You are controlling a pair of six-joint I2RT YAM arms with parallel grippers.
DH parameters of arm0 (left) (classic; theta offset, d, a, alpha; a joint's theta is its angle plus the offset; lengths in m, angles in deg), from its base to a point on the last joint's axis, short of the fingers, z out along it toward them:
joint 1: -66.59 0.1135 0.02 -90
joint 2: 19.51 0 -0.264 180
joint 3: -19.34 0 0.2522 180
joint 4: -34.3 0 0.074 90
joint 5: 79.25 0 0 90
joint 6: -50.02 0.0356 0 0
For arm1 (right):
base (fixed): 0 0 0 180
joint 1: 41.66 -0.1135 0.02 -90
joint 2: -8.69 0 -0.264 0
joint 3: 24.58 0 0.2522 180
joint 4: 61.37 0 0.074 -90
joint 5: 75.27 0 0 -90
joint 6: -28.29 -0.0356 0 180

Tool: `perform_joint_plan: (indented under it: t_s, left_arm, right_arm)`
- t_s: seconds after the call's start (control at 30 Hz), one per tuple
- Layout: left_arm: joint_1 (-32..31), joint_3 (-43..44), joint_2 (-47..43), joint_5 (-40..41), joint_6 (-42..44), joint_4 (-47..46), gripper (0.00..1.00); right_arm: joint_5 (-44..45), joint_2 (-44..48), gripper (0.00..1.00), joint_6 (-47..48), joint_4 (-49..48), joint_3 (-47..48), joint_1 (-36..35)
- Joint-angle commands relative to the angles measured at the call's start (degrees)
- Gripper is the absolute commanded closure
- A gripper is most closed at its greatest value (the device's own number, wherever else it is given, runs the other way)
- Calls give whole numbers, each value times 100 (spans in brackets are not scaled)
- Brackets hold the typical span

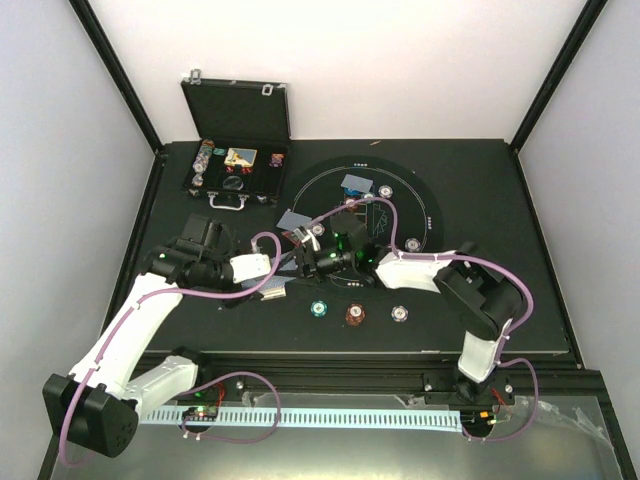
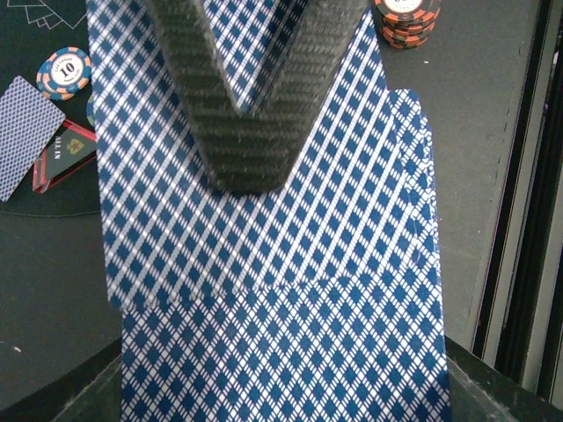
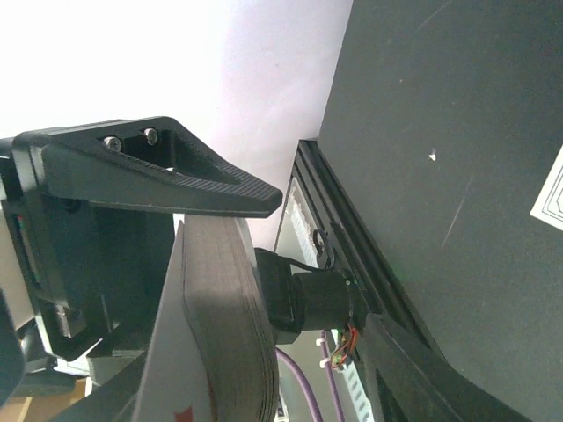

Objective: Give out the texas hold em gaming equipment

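A thick deck of blue-backed playing cards (image 2: pixel 264 343) fills the left wrist view, and my left gripper (image 1: pixel 272 278) is shut on it just left of the table's middle. The top card sits slightly offset on the deck. My right gripper (image 1: pixel 303 262) meets the deck from the right. One of its dark fingers (image 2: pixel 242 132) lies over the card backs. In the right wrist view a finger (image 3: pixel 185 180) of my left gripper stands at the end of the deck (image 3: pixel 220 334); my right gripper's own fingers show at the bottom edge. Teal (image 1: pixel 319 308), red-brown (image 1: pixel 354 315) and white (image 1: pixel 400 314) chips lie in a row near the front.
An open black case (image 1: pixel 235 165) with chips stands at the back left. On the round black mat (image 1: pixel 420 195) lie loose cards (image 1: pixel 356 182) and a chip (image 1: pixel 386 190). The left wrist view also shows a "10" chip (image 2: pixel 64 72), a red triangle marker (image 2: pixel 63 156), a single card (image 2: pixel 26 132) and an orange chip stack (image 2: pixel 406 19).
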Motion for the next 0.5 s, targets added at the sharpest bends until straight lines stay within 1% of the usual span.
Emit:
perform_joint_plan:
  t_s: [0.0, 0.17, 0.27, 0.47]
  left_arm:
    - [17, 73, -143, -196, 2, -5, 98]
    - [17, 57, -132, -204, -5, -28, 99]
    - [17, 52, -130, -201, -8, -34, 98]
    - [16, 74, -123, -206, -4, -33, 98]
  right_arm:
    - [384, 233, 54, 131, 558, -200, 108]
    - [449, 520, 74, 258, 800, -233, 178]
    - [485, 690, 84, 347, 932, -297, 253]
    - [484, 1000, 91, 489, 1126, -429, 388]
